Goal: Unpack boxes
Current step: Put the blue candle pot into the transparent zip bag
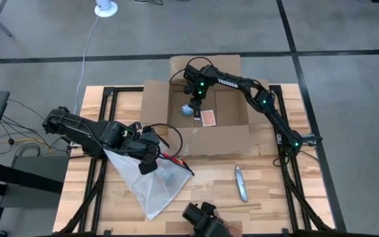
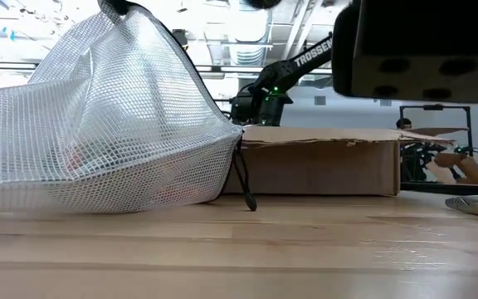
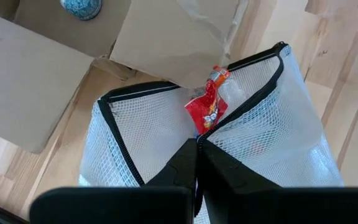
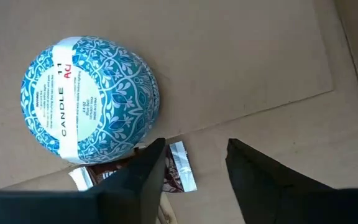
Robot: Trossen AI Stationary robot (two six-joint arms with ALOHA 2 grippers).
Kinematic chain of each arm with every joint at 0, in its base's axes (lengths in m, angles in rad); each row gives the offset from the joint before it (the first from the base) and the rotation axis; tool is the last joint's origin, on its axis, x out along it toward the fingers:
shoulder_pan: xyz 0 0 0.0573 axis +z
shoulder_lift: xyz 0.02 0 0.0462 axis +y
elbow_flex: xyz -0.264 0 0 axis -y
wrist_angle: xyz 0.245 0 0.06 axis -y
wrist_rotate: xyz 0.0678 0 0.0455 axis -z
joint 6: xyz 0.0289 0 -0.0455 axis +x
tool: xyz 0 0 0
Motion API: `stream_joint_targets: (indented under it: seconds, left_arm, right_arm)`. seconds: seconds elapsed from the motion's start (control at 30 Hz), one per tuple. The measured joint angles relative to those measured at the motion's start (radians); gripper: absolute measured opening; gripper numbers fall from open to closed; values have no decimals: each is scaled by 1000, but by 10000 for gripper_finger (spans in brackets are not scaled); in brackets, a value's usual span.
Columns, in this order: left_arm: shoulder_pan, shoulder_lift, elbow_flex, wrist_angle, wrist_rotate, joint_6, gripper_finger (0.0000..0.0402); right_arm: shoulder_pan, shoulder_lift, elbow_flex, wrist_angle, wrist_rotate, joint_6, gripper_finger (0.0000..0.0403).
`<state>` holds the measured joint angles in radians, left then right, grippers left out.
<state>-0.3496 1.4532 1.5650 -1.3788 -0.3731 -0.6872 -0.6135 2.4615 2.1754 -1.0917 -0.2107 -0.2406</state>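
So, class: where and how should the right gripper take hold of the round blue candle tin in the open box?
Come straight down from above and close across the candle tin at its round sides. It lies flat on the box floor, lid upward, and the right gripper hangs open beside it.

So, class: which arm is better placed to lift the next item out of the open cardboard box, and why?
The right. Its gripper hangs open inside the box, just beside the blue candle tin. The left gripper is outside it, shut on the mesh bag.
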Motion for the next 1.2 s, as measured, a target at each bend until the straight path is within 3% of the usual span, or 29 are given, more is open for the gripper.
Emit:
stream_joint_targets:
  seconds: [0.3, 0.5, 0.8, 1.2]
  left_arm:
    - [0, 0, 0, 0, -9, 8, 0]
    - [0, 0, 0, -1, -9, 5, 0]
    - [0, 0, 0, -28, -9, 6, 0]
    - [0, 0, 0, -25, -9, 8, 0]
  right_arm:
    - [24, 0, 0, 16, 4, 30, 301]
    - [26, -4, 0, 27, 7, 57, 360]
    - [-29, -84, 2, -14, 1, 51, 377]
    - [-61, -87, 2, 8, 0, 83, 377]
